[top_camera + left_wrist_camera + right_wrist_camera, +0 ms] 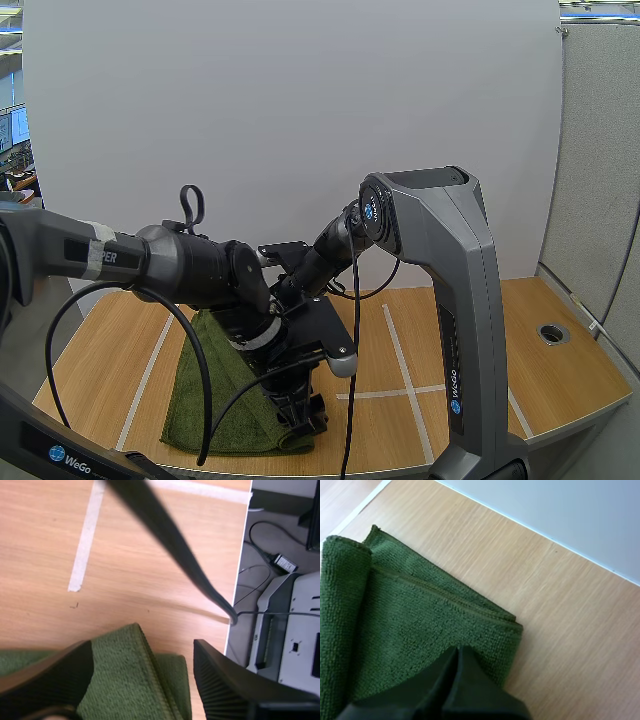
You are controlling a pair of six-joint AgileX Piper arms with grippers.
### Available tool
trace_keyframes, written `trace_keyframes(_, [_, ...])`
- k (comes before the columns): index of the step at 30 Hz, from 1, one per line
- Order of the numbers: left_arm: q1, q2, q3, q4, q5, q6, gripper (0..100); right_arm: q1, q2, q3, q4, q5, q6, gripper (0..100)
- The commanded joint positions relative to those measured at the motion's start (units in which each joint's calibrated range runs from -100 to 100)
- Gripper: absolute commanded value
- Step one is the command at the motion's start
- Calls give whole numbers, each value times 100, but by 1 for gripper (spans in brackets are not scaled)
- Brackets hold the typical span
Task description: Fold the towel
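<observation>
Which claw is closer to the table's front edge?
Left. The left claw hangs open over the towel beside the table's front edge; the right claw is shut over the towel's far end, toward the back.

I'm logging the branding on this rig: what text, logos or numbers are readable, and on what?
"WeGo": dark frame at the near left.
"WeGo", vertical: right arm's grey upright link.
"PER", its start hidden: left arm's link.
Too small to read: round blue badge on the right arm's joint.
No text on the towel.
</observation>
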Motion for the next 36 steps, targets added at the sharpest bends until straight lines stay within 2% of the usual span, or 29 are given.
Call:
trace_keyframes(1, [-252,336,-66,367,-645,-212,93,-3,-20,-20,28,-72,-57,0])
trace_keyframes(4, [-316,567,-66,535,-828,-333,93,-3,-20,-20,28,-72,-57,0])
trace_keyframes(9, [-316,704,-66,606,-866,-417,93,-3,-20,-20,28,-72,-57,0])
trace_keyframes(11, [-316,704,-66,606,-931,-417,91,-3,-20,-20,28,-72,-57,0])
trace_keyframes(13, [-316,704,-66,606,-1059,-474,84,-3,-20,-20,28,-72,-57,0])
trace_keyframes(15, [-316,704,-66,606,-1143,-505,71,-3,-20,-20,28,-72,-57,0])
trace_keyframes(19, [-316,704,-66,621,-1203,-596,38,-3,-20,-20,28,-72,-57,0])
trace_keyframes(23, [-316,704,-66,658,-1054,-616,0,-3,-20,-20,28,-72,-57,0])
trace_keyframes(30, [-316,660,-66,809,-798,-750,0,-3,-20,-20,33,-94,-25,0])
trace_keyframes(36, [-316,339,-66,1794,-214,-1428,0,-3,-20,-20,33,-74,5,0])
